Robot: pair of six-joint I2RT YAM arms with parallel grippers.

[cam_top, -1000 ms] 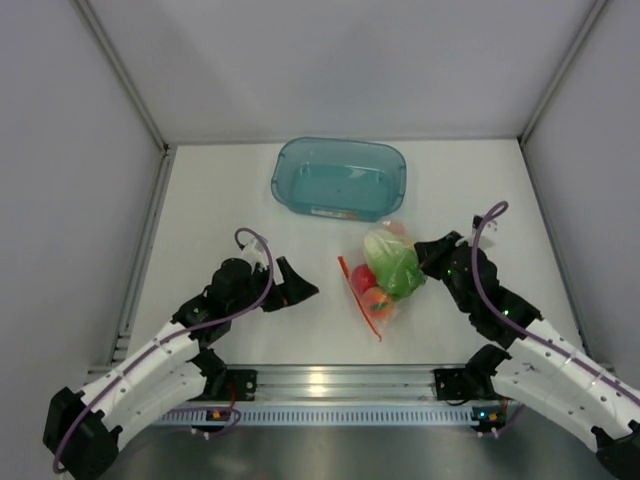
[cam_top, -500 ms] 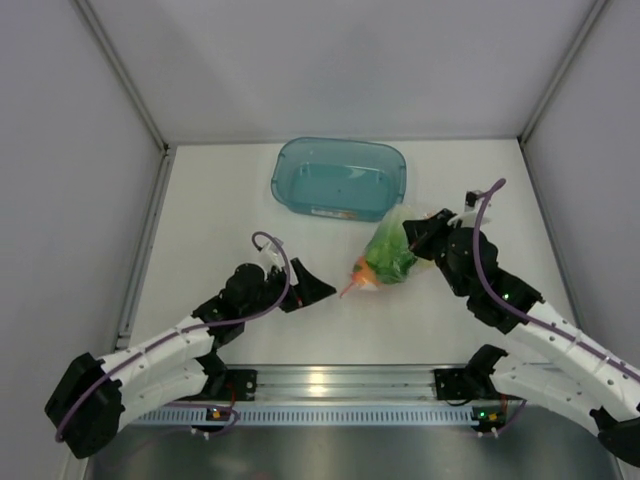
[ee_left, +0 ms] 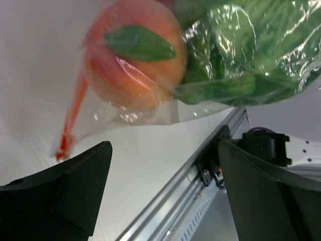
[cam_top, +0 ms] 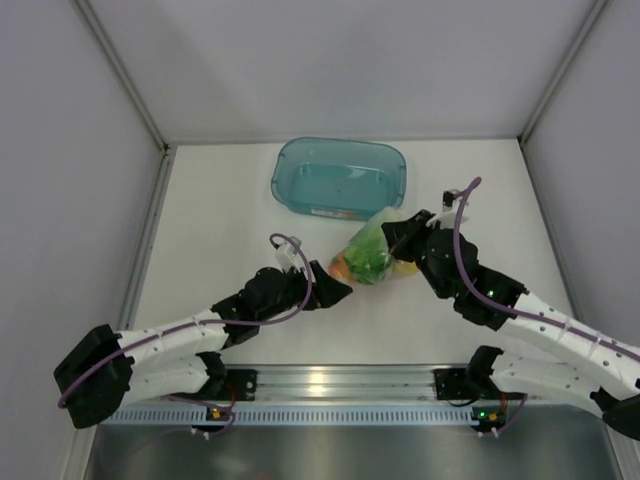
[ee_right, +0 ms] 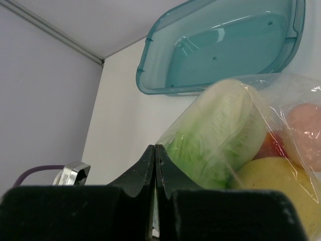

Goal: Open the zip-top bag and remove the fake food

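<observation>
The zip-top bag (cam_top: 372, 252) hangs lifted off the table, its clear film pinched in my shut right gripper (cam_top: 398, 233). In the right wrist view the jaws (ee_right: 155, 153) are closed on the film beside the green-white lettuce (ee_right: 220, 135), with the yellow fruit (ee_right: 281, 186) and a pink-red piece (ee_right: 306, 123) behind it. My left gripper (cam_top: 338, 292) is open just below and left of the bag's low end. In the left wrist view its fingers (ee_left: 65, 191) spread wide under the peach (ee_left: 133, 65), the lettuce (ee_left: 241, 50) and the orange-red zip strip (ee_left: 74, 113), touching nothing.
The teal translucent bin (cam_top: 338, 178) stands at the back centre, just behind the bag; it also shows in the right wrist view (ee_right: 220, 45). Grey walls close in the table on three sides. The aluminium rail (cam_top: 330, 380) runs along the near edge.
My right gripper has lifted the bag off the table and carried it up and left. My left gripper has reached right, toward the bag's lower end, staying open.
</observation>
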